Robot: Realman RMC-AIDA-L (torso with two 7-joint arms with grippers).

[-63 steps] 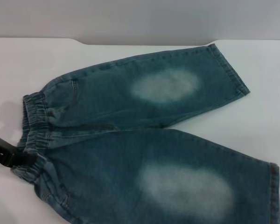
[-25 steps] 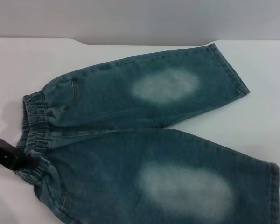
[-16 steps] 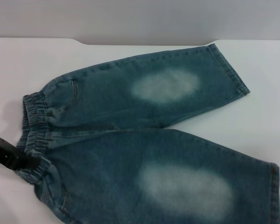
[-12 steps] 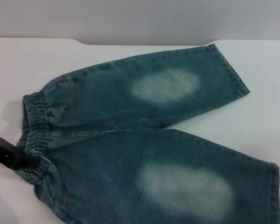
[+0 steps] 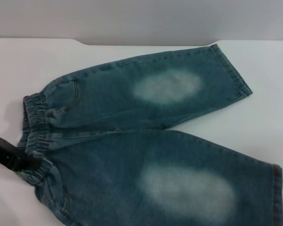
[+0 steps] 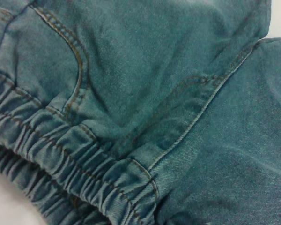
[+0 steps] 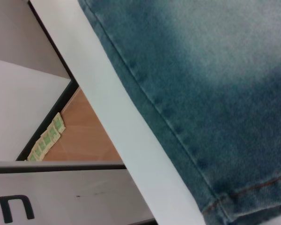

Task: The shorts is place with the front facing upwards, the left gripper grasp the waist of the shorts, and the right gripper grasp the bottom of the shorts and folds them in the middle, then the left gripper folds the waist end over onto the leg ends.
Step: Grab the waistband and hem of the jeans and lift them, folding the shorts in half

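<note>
The shorts (image 5: 146,141) lie flat on the white table (image 5: 254,122), front up, with a pale faded oval on each leg. The elastic waist (image 5: 35,122) is on the left and the leg ends (image 5: 236,75) are on the right; the near hem (image 5: 277,188) shows an orange-red edge. My left gripper (image 5: 19,160) pinches the near end of the waistband, where the denim bunches. The left wrist view is filled by the gathered waist (image 6: 61,159) and the crotch seam. The right wrist view looks onto the denim (image 7: 215,93) of one leg by its stitched hem (image 7: 243,192). The right gripper is out of view.
The table's far edge (image 5: 146,43) runs just behind the upper leg. In the right wrist view the table edge (image 7: 122,131) lies close beside the denim, with orange floor (image 7: 84,136) below it. Bare white table lies to the right of the legs.
The left gripper has slid slightly down and right along the waistband since the earliest frame, and the waist corner bunched a little. Over the last second nothing visibly moved.
</note>
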